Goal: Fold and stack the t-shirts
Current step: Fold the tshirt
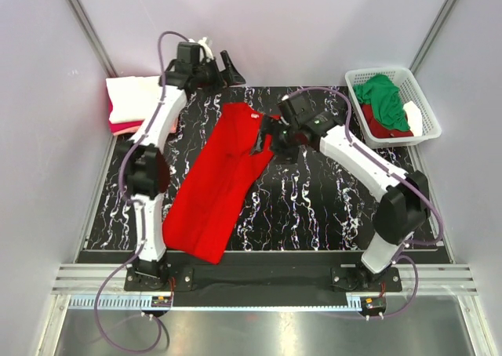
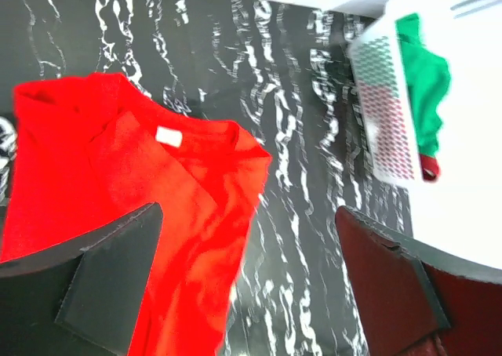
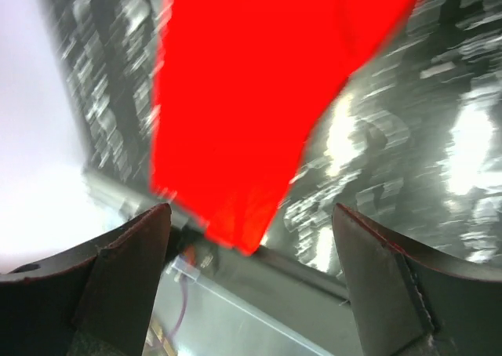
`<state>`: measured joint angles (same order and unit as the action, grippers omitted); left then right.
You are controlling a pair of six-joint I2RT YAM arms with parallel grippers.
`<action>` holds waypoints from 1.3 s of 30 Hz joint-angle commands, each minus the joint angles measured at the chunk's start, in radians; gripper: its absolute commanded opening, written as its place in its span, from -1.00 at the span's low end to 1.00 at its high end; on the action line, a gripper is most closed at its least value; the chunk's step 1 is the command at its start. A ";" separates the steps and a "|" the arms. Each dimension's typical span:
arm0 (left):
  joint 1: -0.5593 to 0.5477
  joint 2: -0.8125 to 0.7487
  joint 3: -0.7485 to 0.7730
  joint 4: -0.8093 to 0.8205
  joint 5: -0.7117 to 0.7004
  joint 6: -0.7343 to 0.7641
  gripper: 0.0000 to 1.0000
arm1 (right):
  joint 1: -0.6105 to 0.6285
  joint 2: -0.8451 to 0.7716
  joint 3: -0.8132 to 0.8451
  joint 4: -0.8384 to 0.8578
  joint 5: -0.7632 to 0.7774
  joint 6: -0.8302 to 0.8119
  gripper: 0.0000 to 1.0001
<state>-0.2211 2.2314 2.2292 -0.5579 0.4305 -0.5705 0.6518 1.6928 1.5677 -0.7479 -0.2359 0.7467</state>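
A bright red t-shirt [image 1: 216,179] lies folded lengthwise, running diagonally down the black marbled mat [image 1: 314,207]. Its collar with the small white label [image 2: 168,136] points to the far side. My left gripper [image 1: 221,67] hovers beyond the collar end, open and holding nothing; in its wrist view the left gripper [image 2: 249,211] frames the shirt's [image 2: 118,183] collar edge and bare mat. My right gripper [image 1: 267,135] stands open at the shirt's right edge near the sleeve. In the blurred right wrist view, the right gripper [image 3: 251,208] is empty above the red t-shirt [image 3: 251,97].
Folded shirts, white over pink [image 1: 132,103], are stacked at the back left, on the mat. A white lattice basket [image 1: 419,89] at the back right holds a green shirt [image 1: 384,97] and a dark red one [image 1: 386,127]. Metal rails run along the near edge.
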 commanded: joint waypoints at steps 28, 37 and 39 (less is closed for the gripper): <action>-0.026 -1.297 -1.264 -0.235 -0.294 0.064 0.97 | -0.388 0.898 0.637 0.002 -0.163 -0.112 -0.37; -0.027 -1.375 -1.336 -0.281 -0.329 0.072 0.97 | -0.415 1.081 1.031 0.074 -0.017 -0.087 -1.00; -0.027 -1.389 -1.361 -0.281 -0.325 0.066 0.97 | -0.419 1.102 1.034 0.243 -0.023 -0.041 -1.00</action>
<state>-0.2478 0.8810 0.8845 -0.8440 0.1238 -0.5129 0.2493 2.7544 2.5488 -0.7013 -0.3374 0.6640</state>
